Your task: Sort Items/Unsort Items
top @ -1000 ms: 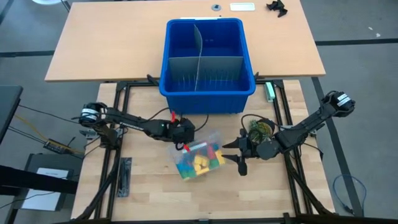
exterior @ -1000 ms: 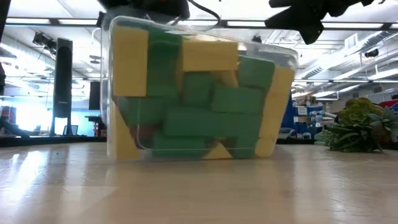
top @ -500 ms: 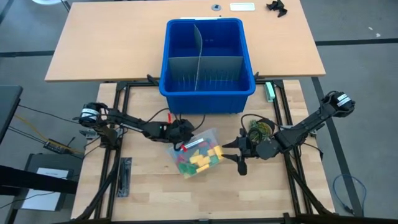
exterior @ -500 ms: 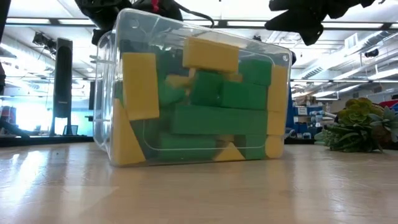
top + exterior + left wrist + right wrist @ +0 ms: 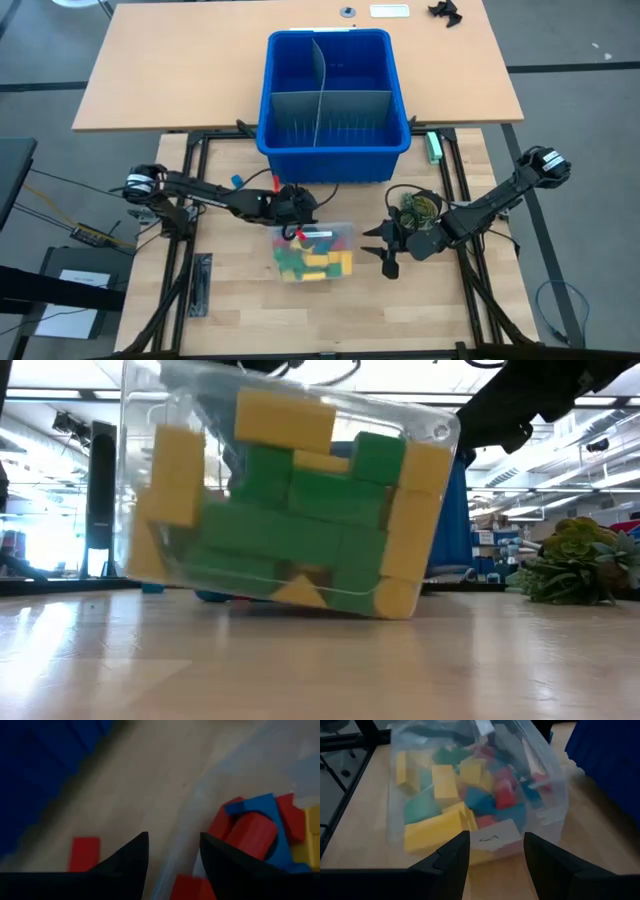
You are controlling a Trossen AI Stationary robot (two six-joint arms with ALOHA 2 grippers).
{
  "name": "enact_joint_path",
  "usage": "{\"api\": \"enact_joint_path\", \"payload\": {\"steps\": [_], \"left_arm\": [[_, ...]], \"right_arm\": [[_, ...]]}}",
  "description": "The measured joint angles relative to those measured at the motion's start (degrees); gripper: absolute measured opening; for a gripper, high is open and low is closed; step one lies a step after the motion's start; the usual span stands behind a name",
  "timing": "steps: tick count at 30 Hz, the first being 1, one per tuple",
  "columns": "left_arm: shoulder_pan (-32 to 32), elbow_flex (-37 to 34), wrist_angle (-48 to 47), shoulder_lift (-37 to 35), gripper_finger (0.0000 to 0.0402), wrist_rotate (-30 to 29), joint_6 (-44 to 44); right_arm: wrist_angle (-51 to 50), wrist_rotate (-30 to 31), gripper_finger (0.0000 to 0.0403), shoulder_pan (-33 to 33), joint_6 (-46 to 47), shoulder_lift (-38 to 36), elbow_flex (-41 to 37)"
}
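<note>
Biggest thing first: your blue bin [image 5: 334,95] with its grey dividers [image 5: 322,104] sits at the far edge of the slatted table [image 5: 240,290], straddling onto the desk behind, and every compartment you can see looks empty, so I'd say the sorting itself hasn't started. Next down is the clear tub [image 5: 311,250] near the middle of the table, just in front of the bin; in the low view it's tipped up on one bottom edge rather than sitting flat. The blocks [image 5: 300,525] are nearly all packed inside it, mostly green and yellow against the near wall, red and blue deeper in, though your left wrist view shows a red one [image 5: 84,853] loose on the table outside. Your left gripper [image 5: 293,203] is at the tub's far rim with fingers parted; whether it's touching the rim I can't tell. Your right gripper [image 5: 384,248] waits just beside the tub toward the right edge, fingers about half open, holding nothing. My read: you're at the dump-out step, so next you need a firm hold on the tub to tip it over.
</note>
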Motion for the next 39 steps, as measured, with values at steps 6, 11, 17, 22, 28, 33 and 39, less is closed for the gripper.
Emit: {"api": "enact_joint_path", "payload": {"steps": [6,11,17,22,28,33,39], "left_arm": [[0.11,0.02,-0.6,0.91,0.0186,-1.71,0.16],[0.15,0.11,-1.74,2.19,0.0186,-6.01,1.29],[0.13,0.22,-8.38,2.22,0.0186,-10.45,7.42],[-0.35,4.49,-18.1,2.24,0.0186,-11.22,9.19],[-2.85,13.99,-30.18,2.24,0.0186,-11.92,11.37],[-6.08,18.28,-38.87,2.15,0.0186,-14.86,10.55],[-10.69,19.77,-39.77,-0.25,0.0186,-15.66,7.93]], "right_arm": [[-0.06,0.0,0.0187,0.0,1.43,0.0,0.0],[-0.2,-0.02,0.0187,0.07,1.55,0.0,0.0],[-2.13,-0.04,0.0187,0.07,1.57,0.0,0.0],[-7.01,-0.11,0.0187,0.07,3.78,0.0,0.0],[-9.49,-0.89,0.0187,0.16,6.01,0.0,0.0],[-10.18,-6.74,0.0187,0.2,8.22,0.0,0.0],[-14.08,-7.39,0.0187,1.64,13.44,0.0,-0.02]]}}
